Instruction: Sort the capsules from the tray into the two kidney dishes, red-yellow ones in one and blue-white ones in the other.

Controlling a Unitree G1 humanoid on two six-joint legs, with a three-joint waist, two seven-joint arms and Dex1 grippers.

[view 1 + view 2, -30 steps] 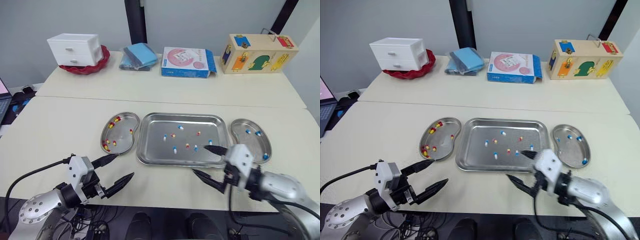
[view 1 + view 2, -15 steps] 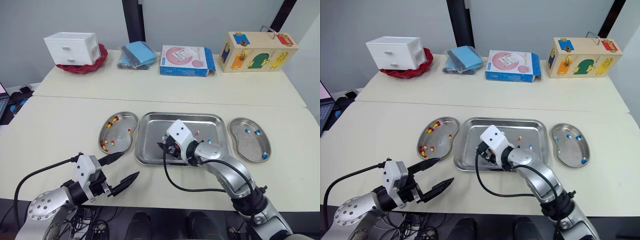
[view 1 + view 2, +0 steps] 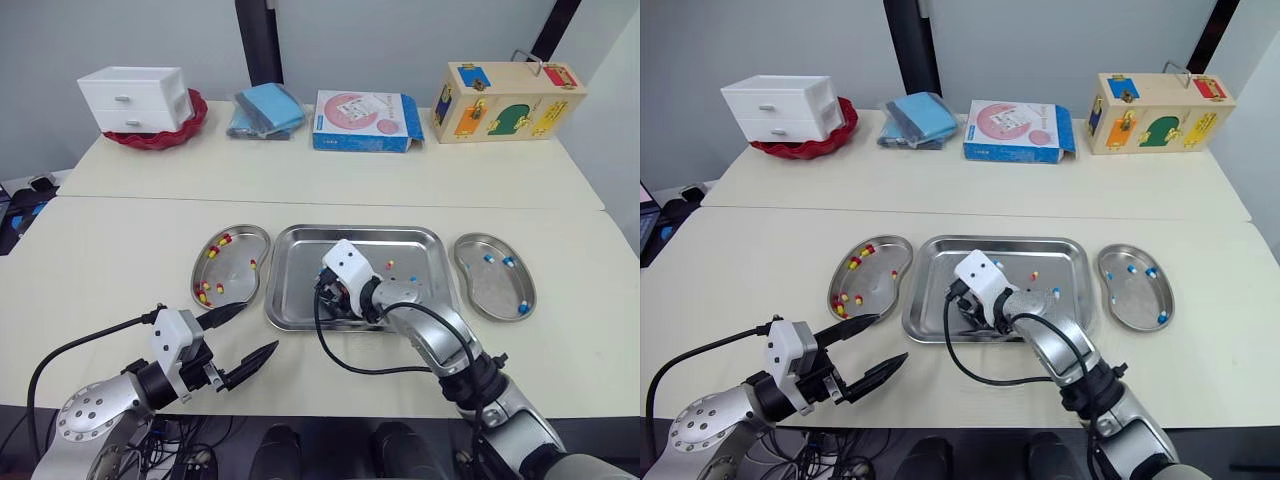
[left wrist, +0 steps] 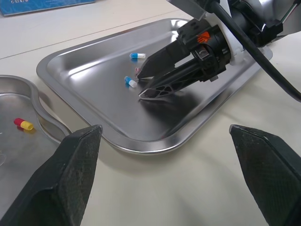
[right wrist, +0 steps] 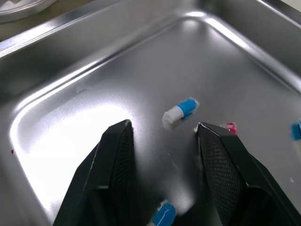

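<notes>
The steel tray [image 3: 420,240] lies between two kidney dishes. The left dish [image 3: 240,240] holds several red-yellow capsules [image 3: 213,250]. The right dish [image 3: 470,285] holds blue-white capsules [image 3: 507,262]. My right gripper [image 5: 162,125] is low inside the tray's left half, open, with a blue-white capsule [image 5: 180,112] lying just beyond its fingertips and nothing held. A second blue-white capsule [image 5: 162,217] lies under it, and a red one [image 5: 229,127] sits by one fingertip. More capsules [image 3: 391,264] lie further right in the tray. My left gripper [image 3: 257,327] hovers open near the table's front edge, below the left dish.
At the back of the table stand a white drawer box [image 3: 132,98] on a red bowl, blue cloths [image 3: 265,108], a blue-pink box [image 3: 362,120] and a wooden toy box [image 3: 505,88]. The right arm's black cable [image 3: 340,350] loops over the tray's front rim.
My right gripper swung from the front right table edge into the tray's left half and now sits low by a blue-white capsule. The left gripper has barely moved. The camera shifted.
</notes>
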